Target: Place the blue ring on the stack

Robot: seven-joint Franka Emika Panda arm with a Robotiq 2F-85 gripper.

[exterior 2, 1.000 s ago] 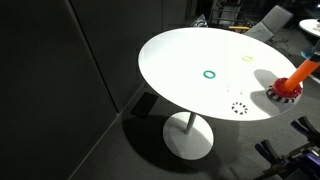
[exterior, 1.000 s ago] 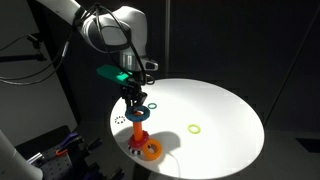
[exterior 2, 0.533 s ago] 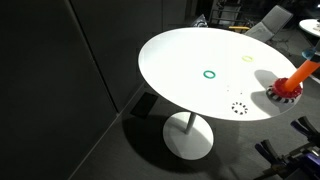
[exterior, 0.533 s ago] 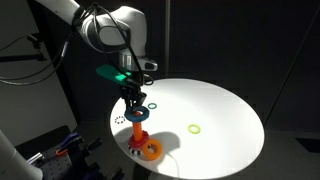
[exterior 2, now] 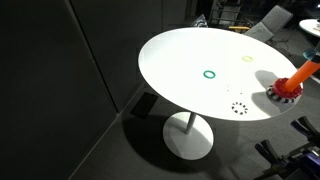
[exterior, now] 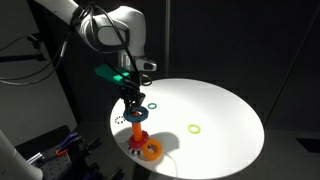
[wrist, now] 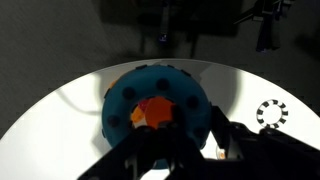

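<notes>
Wrist view: the gripper (wrist: 185,150) is pinching the blue ring (wrist: 150,95) by its bumpy rim above the stack (wrist: 157,112), seemingly light and stiff

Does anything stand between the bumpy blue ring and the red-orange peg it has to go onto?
Nothing visible does. The bumpy blue ring, held in the gripper, hangs centred over the red-orange peg, whose tip shows through the ring's hole in the wrist view.
</notes>
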